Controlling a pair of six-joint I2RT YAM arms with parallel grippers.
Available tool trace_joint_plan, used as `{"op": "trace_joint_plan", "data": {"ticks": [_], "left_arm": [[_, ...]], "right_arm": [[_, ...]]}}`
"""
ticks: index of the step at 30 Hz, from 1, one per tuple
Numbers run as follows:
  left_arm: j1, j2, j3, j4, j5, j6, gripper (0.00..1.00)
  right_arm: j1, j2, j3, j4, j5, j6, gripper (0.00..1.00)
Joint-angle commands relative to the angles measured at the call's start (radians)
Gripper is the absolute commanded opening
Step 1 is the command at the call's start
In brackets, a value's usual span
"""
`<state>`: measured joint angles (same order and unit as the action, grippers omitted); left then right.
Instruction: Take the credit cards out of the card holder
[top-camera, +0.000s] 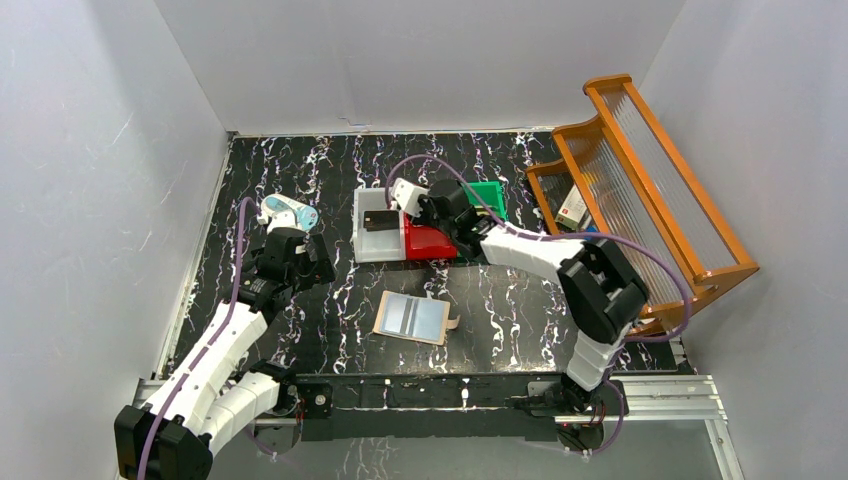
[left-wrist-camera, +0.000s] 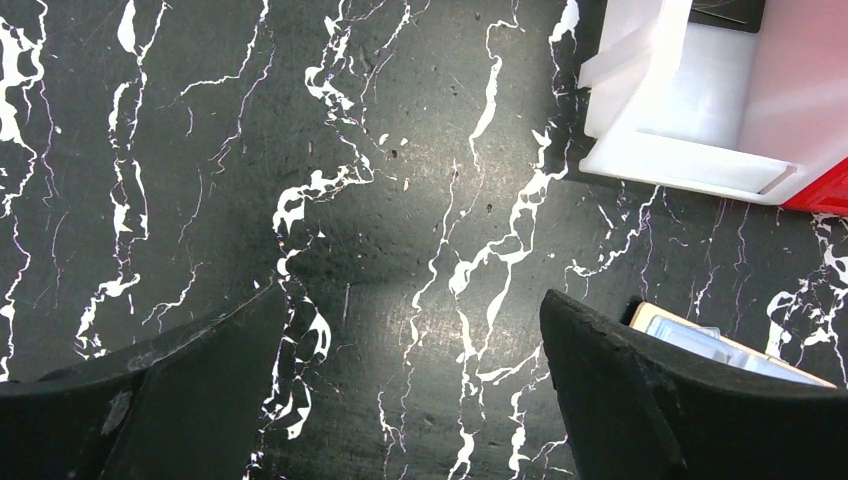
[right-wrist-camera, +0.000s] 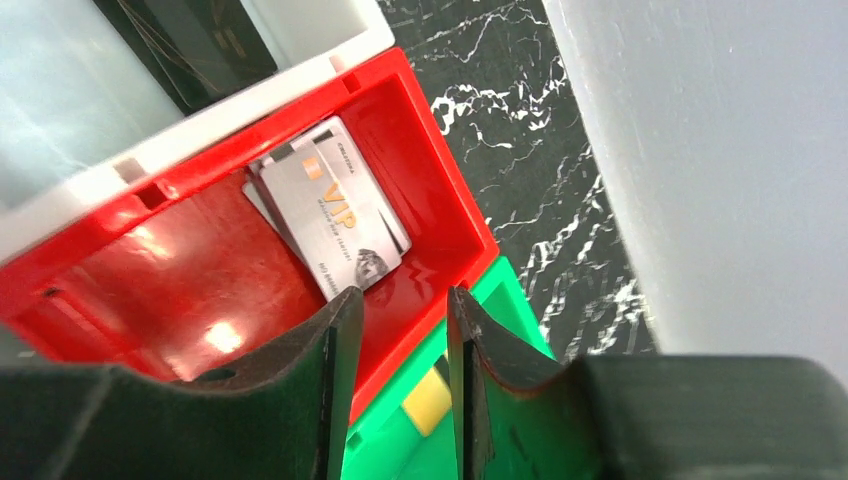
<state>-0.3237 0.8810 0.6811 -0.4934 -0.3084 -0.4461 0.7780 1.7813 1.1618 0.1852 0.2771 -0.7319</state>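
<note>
The card holder (top-camera: 412, 317) lies open on the black marbled table, beige with pale grey-blue pockets; its corner shows in the left wrist view (left-wrist-camera: 700, 342). A silvery-grey credit card (right-wrist-camera: 335, 210) lies in the red bin (right-wrist-camera: 150, 290). A black card (right-wrist-camera: 195, 40) lies in the white bin (top-camera: 372, 245). A gold card (right-wrist-camera: 430, 400) shows in the green bin (right-wrist-camera: 510, 300). My right gripper (right-wrist-camera: 400, 310) hovers over the red and green bins (top-camera: 445, 222), jaws slightly apart and empty. My left gripper (left-wrist-camera: 415, 320) is wide open and empty above bare table, left of the holder (top-camera: 300, 262).
A wooden rack (top-camera: 640, 190) with small boxes stands at the right. A white and blue object (top-camera: 290, 212) lies behind the left gripper. White walls close in the table on three sides. The white bin's corner shows in the left wrist view (left-wrist-camera: 690, 160).
</note>
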Motion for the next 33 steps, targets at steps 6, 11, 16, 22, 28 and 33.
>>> {"op": "trace_joint_plan", "data": {"ticks": [6, 11, 16, 22, 28, 33], "left_arm": [[0.005, 0.0, 0.008, 0.01, 0.01, 0.009, 0.98], [0.005, 0.023, 0.008, 0.013, 0.021, 0.01, 0.98], [0.004, 0.052, 0.02, 0.018, 0.034, 0.028, 0.98], [0.004, 0.01, 0.021, 0.013, 0.006, 0.033, 0.98], [0.004, -0.059, 0.001, 0.022, -0.034, 0.025, 0.98], [0.004, -0.051, 0.005, 0.021, -0.044, 0.019, 0.98]], "right_arm": [[-0.006, -0.312, -0.127, 0.057, -0.121, 0.688, 0.53], [-0.005, -0.339, -0.101, -0.119, -0.145, 1.079, 0.53], [-0.006, -0.289, -0.053, -0.314, -0.26, 1.276, 0.55], [0.121, -0.255, -0.135, -0.362, -0.141, 1.533, 0.55], [0.344, -0.147, -0.085, -0.494, 0.141, 1.684, 0.68], [0.443, -0.048, 0.028, -0.608, 0.269, 1.79, 0.7]]}}
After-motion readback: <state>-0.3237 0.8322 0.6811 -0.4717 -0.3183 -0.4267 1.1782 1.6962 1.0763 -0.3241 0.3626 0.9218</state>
